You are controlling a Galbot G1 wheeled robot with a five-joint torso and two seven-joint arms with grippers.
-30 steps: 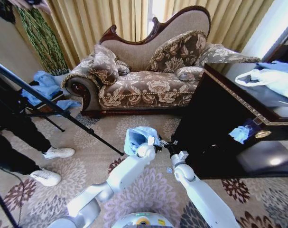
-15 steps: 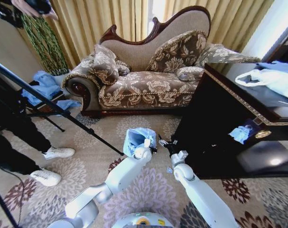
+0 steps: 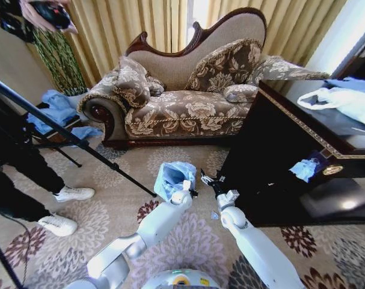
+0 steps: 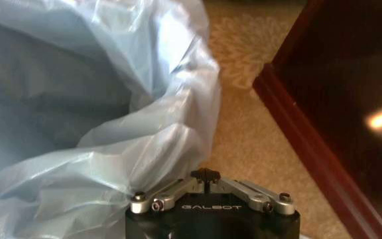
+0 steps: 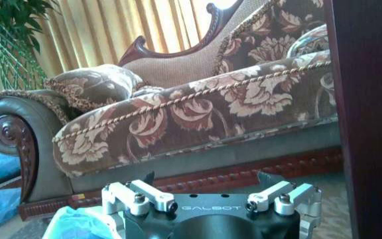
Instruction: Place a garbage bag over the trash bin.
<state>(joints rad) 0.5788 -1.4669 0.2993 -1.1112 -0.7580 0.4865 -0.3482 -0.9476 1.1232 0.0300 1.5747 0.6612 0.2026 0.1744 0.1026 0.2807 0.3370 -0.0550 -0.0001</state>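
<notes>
The light-blue garbage bag (image 3: 173, 174) stands open-mouthed on the carpet in front of the sofa; it is draped around the trash bin, which is hidden beneath the plastic. My left gripper (image 3: 187, 189) sits at the bag's near right edge, shut, with nothing visible between its fingertips. In the left wrist view the crinkly garbage bag (image 4: 91, 114) bulges right beside the left gripper (image 4: 206, 174). My right gripper (image 3: 205, 177) hovers just right of the bag, open and empty. In the right wrist view the right gripper (image 5: 206, 178) faces the sofa, with a corner of the garbage bag (image 5: 78, 224) beside it.
A floral sofa (image 3: 188, 108) stands behind the bag. A dark wooden cabinet (image 3: 272, 162) is close on the right, with a white bag (image 3: 344, 99) on top. A tripod leg (image 3: 80, 144) and a person's legs with white shoes (image 3: 74, 194) are on the left.
My left gripper has moved down at the bag's rim. The bag's right edge has settled inward. The right gripper has barely moved.
</notes>
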